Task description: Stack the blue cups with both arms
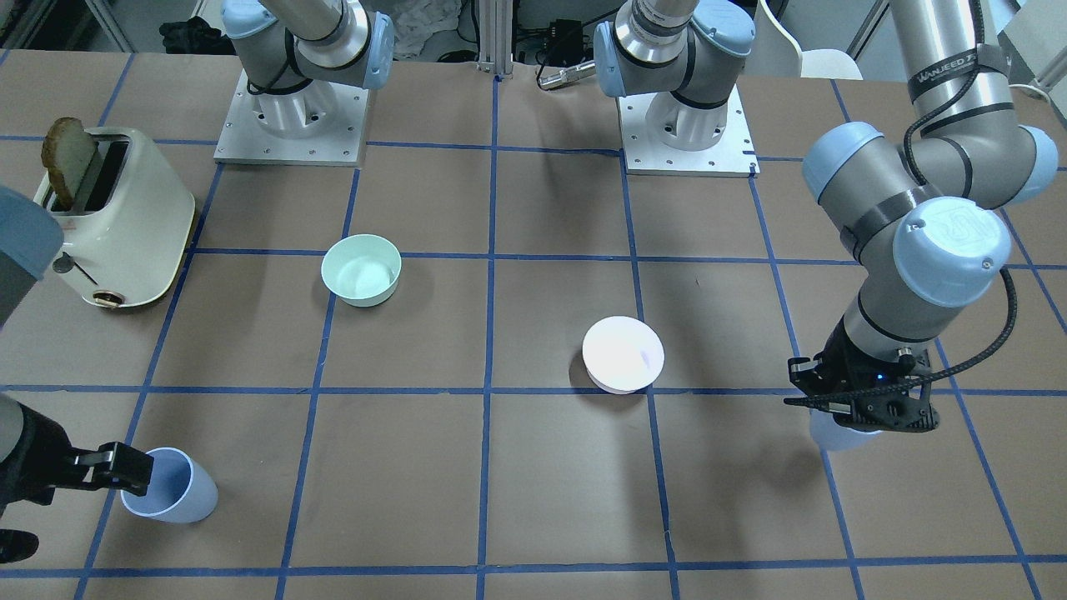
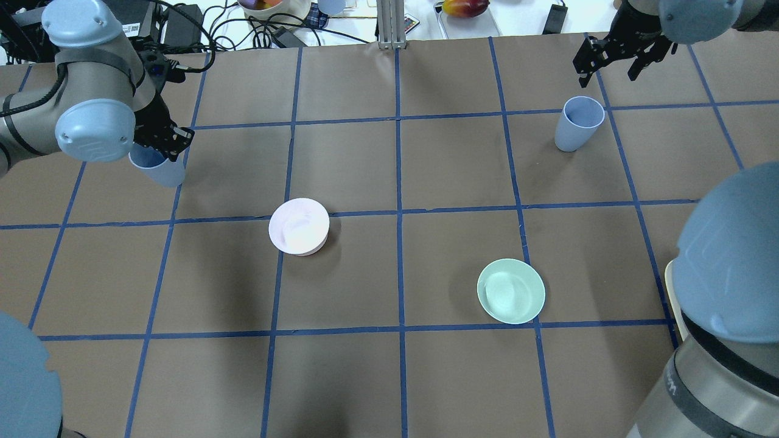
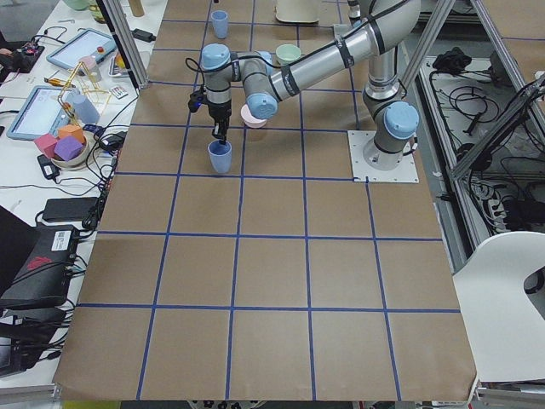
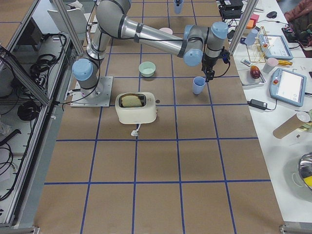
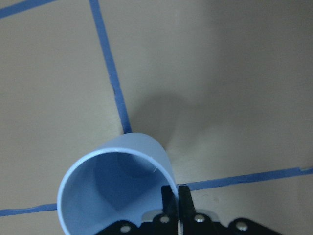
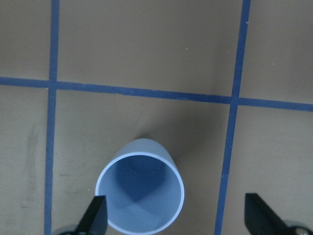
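During grasping, the left fingers pinched the rim of one blue cup at ten o'clock; the right fingers, spread above the two-o'clock cup, likely needed to descend and close next.

The table was covered in flat brown paper, crossed by blue tape lines that made a grid of squares. The first cup, at the left gripper, was a pale periwinkle blue, deeper blue inside. The second cup was the same shade. The mint bowl was a soft green, and the pink bowl was so pale it looked nearly white. The left gripper and the right gripper were black, and a small blue light glowed on the left one. The left arm and right arm were silver-grey with light blue joint caps. The toaster was cream, its toast brown.
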Controlling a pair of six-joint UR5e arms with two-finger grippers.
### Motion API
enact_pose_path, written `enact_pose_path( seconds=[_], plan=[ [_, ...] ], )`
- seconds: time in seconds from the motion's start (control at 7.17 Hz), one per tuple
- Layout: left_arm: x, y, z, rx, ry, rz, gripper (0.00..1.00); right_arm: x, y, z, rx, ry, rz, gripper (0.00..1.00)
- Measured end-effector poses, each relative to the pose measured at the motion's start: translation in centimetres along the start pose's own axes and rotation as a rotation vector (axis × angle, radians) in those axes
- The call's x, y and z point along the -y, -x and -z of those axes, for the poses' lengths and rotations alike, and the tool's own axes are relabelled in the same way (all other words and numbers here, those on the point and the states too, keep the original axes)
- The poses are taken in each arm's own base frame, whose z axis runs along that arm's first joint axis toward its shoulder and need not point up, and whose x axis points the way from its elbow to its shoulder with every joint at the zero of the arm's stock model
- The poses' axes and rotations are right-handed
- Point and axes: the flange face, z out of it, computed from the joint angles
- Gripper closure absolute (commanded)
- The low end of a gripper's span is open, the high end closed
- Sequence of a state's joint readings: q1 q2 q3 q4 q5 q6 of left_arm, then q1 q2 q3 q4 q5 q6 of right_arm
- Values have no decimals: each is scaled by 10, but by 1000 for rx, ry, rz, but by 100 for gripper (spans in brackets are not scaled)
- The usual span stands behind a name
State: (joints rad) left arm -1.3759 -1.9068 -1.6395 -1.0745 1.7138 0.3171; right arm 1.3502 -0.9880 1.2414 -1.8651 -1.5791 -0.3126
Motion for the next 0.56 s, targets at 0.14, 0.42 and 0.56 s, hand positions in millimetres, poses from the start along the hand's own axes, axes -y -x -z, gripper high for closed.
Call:
enact_pose_path(
  seconds=[0.14,0.42,0.56],
  plan=[
    [14,-16,22,-30,-2,70,100,4,-8,-17,3,11,-8,0],
    [36,-78,75,-116,12,248,100,0,-13,-48,16,65,-12,0],
    [40,-124,90,-142,17,337,100,-6,-12,-60,26,98,-12,0]
  ],
)
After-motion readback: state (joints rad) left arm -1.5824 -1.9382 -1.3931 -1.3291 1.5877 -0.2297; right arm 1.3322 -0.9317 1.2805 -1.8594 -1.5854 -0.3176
